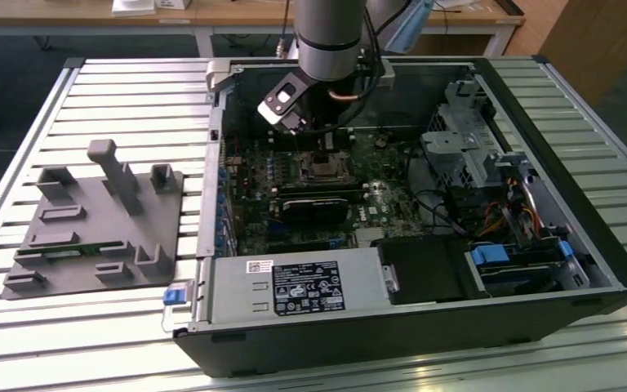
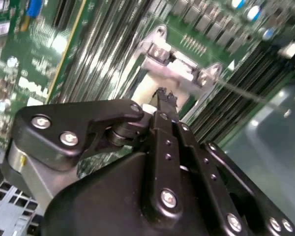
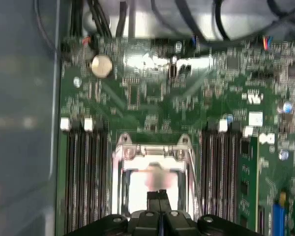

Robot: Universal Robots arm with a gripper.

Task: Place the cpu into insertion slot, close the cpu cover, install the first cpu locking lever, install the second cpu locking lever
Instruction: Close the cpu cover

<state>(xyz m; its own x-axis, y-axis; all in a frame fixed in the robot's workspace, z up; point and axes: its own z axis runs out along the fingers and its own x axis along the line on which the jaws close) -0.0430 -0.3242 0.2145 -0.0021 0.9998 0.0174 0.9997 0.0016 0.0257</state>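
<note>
Slatted metal table point(image 1: 74, 343), with wooden desk point(image 1: 30, 12) behind.

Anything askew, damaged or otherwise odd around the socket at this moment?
Nothing stands out. The cpu lies square, framed by the cpu cover. The claw is shut over it, and the circuit board looks intact.

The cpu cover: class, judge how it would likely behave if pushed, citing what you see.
The cpu cover looks like thin silvery metal, so probably stiff and light. Its shiny surface may prove slippery. Sitting on the green board, it likely won't roll.
</note>
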